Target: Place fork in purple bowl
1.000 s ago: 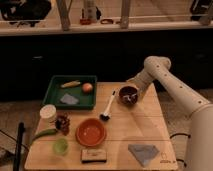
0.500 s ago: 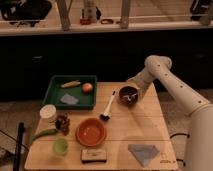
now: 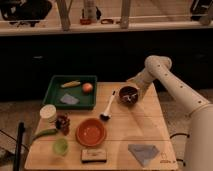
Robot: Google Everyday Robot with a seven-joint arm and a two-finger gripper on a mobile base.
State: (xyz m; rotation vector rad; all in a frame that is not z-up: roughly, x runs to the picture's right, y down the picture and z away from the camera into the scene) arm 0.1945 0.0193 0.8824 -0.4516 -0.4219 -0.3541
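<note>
At the desk (image 3: 145, 127), the gripper (image 3: 133, 88) is poised over the 1 o'clock rim of the purple bowl (image 3: 127, 103), which stands at 3 o'clock from the black-headed brush (image 3: 108, 106). A pale sliver, taken to be the fork (image 3: 131, 98), is seen inside the bowl, so the placing is judged nearly done. Whether the gripper has let go cannot be told.
</note>
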